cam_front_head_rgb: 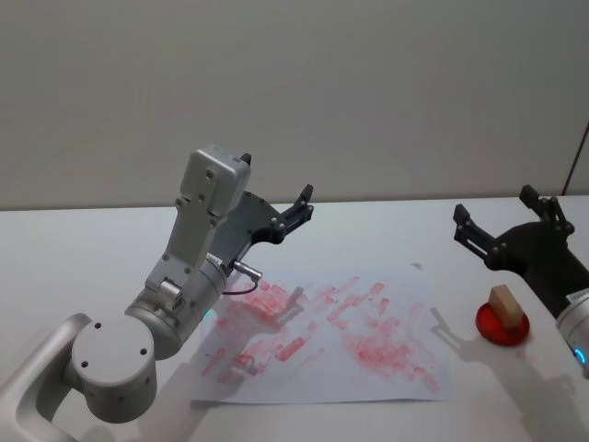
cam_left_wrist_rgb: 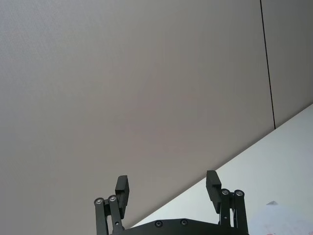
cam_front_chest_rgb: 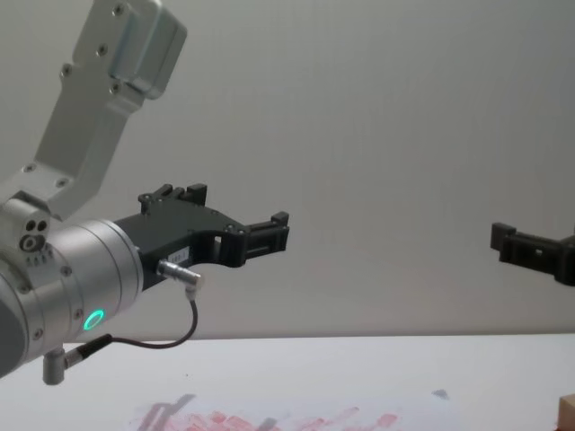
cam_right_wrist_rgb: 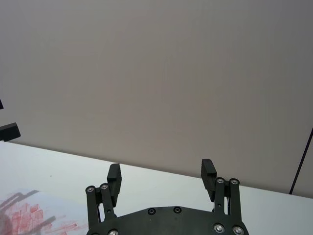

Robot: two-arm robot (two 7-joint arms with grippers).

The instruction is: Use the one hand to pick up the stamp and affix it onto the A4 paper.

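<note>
The stamp (cam_front_head_rgb: 505, 305), a small tan wood block, stands upright on a round red ink pad (cam_front_head_rgb: 502, 325) at the table's right; its corner shows in the chest view (cam_front_chest_rgb: 568, 409). My right gripper (cam_front_head_rgb: 502, 217) hovers open above and behind the stamp, apart from it, with nothing between its fingers (cam_right_wrist_rgb: 161, 172) (cam_front_chest_rgb: 508, 241). The A4 paper (cam_front_head_rgb: 322, 336), white with smudgy red marks, lies flat mid-table (cam_right_wrist_rgb: 24, 215) (cam_front_chest_rgb: 269, 419). My left gripper (cam_front_head_rgb: 302, 206), on the green-lit wrist with a cable, is raised over the paper's far left side and open (cam_left_wrist_rgb: 167, 186) (cam_front_chest_rgb: 274, 235).
The white table (cam_front_head_rgb: 110, 239) runs back to a plain grey wall (cam_front_head_rgb: 368, 92). My left arm's big silver elbow (cam_front_head_rgb: 115, 368) fills the near left corner. A dark vertical line (cam_front_head_rgb: 580, 157) marks the wall at far right.
</note>
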